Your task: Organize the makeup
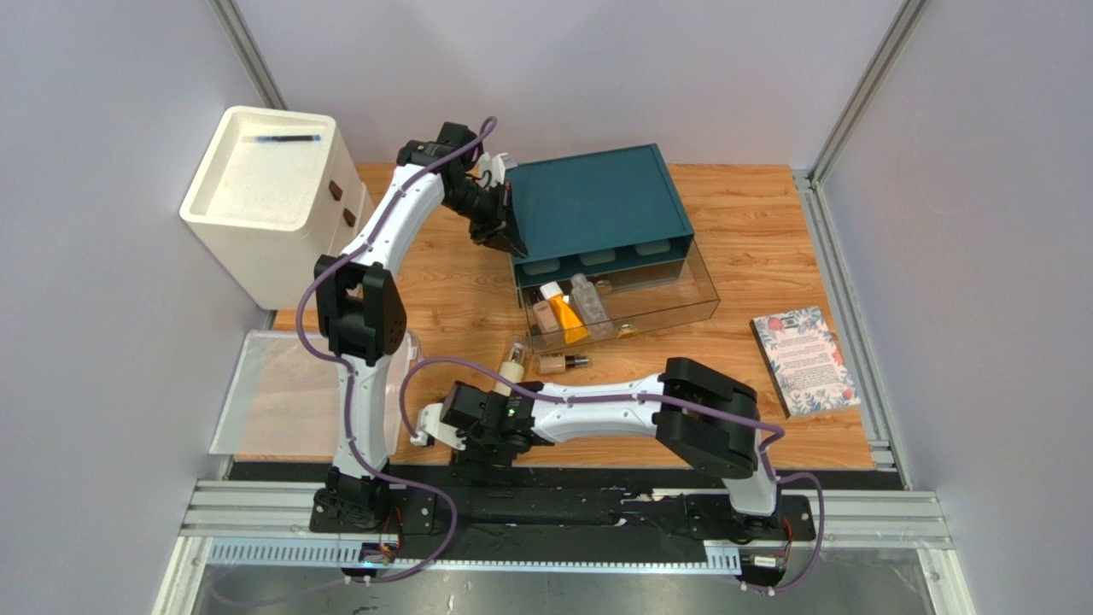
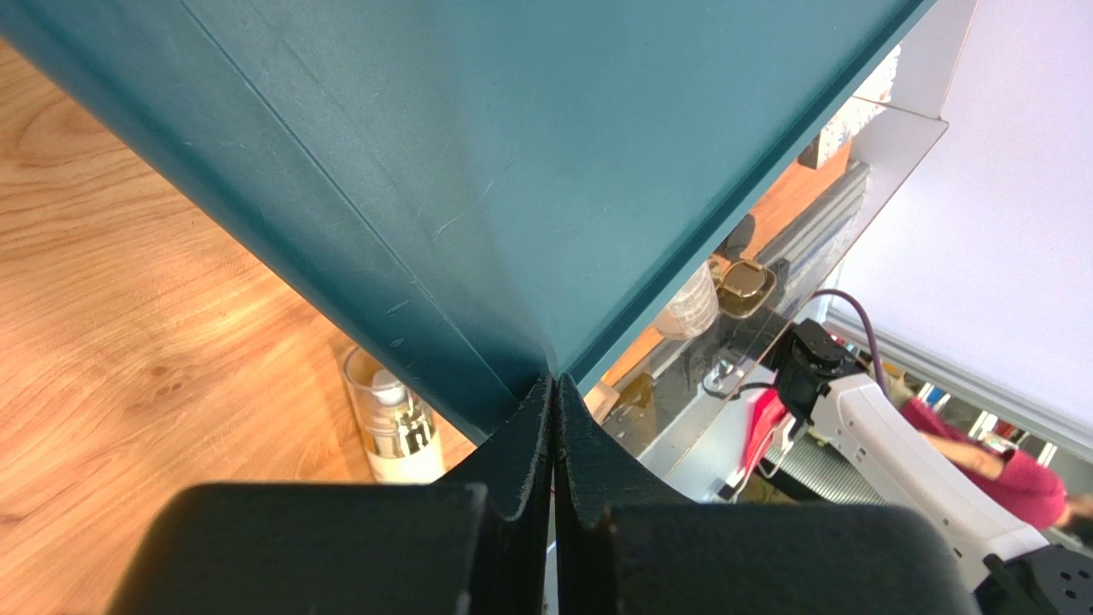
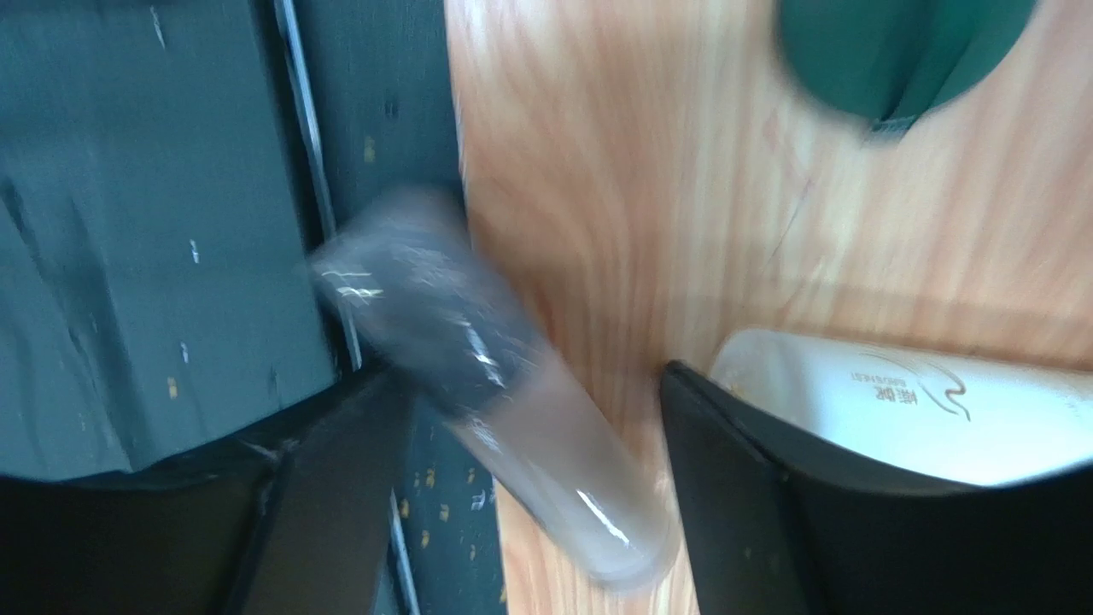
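My left gripper [image 1: 507, 237] [image 2: 554, 382] is shut and empty, its tips pressed against the left corner of the teal box [image 1: 601, 205] [image 2: 539, 154]. The box's clear drawer [image 1: 667, 305] stands pulled out, holding an orange tube [image 1: 570, 319], a clear bottle [image 1: 590, 300] and a beige tube [image 1: 545, 313]. On the table in front of it are a cream bottle [image 1: 513, 364] [image 2: 391, 429] and a pink foundation tube [image 1: 562, 364]. My right gripper [image 1: 432, 424] [image 3: 529, 385] is open at the table's near edge. A blurred, dark-capped tube [image 3: 565, 474] lies between its fingers, with gaps on both sides. A white tube [image 3: 898, 410] and a dark-green disc [image 3: 898, 51] lie close by.
A white drawer cabinet [image 1: 263, 186] with a pen on top stands at the far left. A clear tray [image 1: 276, 391] hangs off the table's left side. A floral booklet [image 1: 804, 359] lies at the right. The dark base rail [image 3: 154, 256] runs just beside the right gripper.
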You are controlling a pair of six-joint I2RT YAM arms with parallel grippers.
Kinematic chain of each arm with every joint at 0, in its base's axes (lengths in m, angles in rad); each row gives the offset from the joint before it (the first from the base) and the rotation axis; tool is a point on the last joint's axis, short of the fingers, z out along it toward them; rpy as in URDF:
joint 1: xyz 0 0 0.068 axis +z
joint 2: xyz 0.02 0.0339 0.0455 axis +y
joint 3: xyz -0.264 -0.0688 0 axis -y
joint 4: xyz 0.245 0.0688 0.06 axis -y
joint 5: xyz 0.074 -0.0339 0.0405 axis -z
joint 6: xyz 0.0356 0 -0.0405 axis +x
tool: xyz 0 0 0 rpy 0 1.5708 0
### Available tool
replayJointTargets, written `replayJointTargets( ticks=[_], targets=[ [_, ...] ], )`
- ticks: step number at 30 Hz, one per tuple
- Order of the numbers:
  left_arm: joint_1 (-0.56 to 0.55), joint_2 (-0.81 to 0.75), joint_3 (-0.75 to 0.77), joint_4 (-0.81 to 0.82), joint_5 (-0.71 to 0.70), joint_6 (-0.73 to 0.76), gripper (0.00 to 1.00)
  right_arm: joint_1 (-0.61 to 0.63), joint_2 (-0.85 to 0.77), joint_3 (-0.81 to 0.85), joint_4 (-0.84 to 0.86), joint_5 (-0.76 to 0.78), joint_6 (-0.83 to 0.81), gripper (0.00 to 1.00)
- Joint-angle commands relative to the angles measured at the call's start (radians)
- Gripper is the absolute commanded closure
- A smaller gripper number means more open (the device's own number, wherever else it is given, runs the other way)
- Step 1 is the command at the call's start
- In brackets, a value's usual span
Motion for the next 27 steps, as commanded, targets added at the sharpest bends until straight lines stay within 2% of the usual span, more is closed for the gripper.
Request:
replayJointTargets(
  ticks=[1, 2, 4, 6, 8, 15, 21, 27],
  targets=[
    [0.004, 0.058, -0.039, -0.082, -0.151, 0.044, 1.0, 0.0, 0.065, 0.029, 0.055, 0.08, 0.002, 0.32],
    [0.005, 0.058, -0.037, -0.084, -0.151, 0.044, 1.0, 0.0, 0.075, 0.032, 0.05, 0.076, 0.004, 0.37],
    [0.005, 0.056, -0.037, -0.084, -0.151, 0.045, 1.0, -0.002, 0.082, 0.044, 0.027, 0.08, 0.01, 0.68],
    [0.005, 0.054, -0.039, -0.087, -0.151, 0.047, 1.0, 0.0, 0.066, 0.029, 0.036, 0.097, 0.014, 0.9],
    [0.005, 0.05, -0.045, -0.09, -0.151, 0.048, 1.0, 0.0, 0.034, 0.001, 0.035, 0.128, 0.016, 1.0],
    [0.005, 0.033, -0.054, -0.093, -0.154, 0.056, 1.0, 0.0, -0.139, -0.023, -0.045, 0.206, 0.021, 1.0],
    [0.005, 0.013, -0.094, -0.087, -0.148, 0.07, 1.0, -0.008, -0.296, 0.046, -0.149, 0.301, 0.042, 1.0],
    [0.005, 0.016, -0.088, -0.089, -0.138, 0.085, 1.0, -0.087, -0.395, 0.136, -0.192, 0.375, 0.094, 1.0]
  ],
)
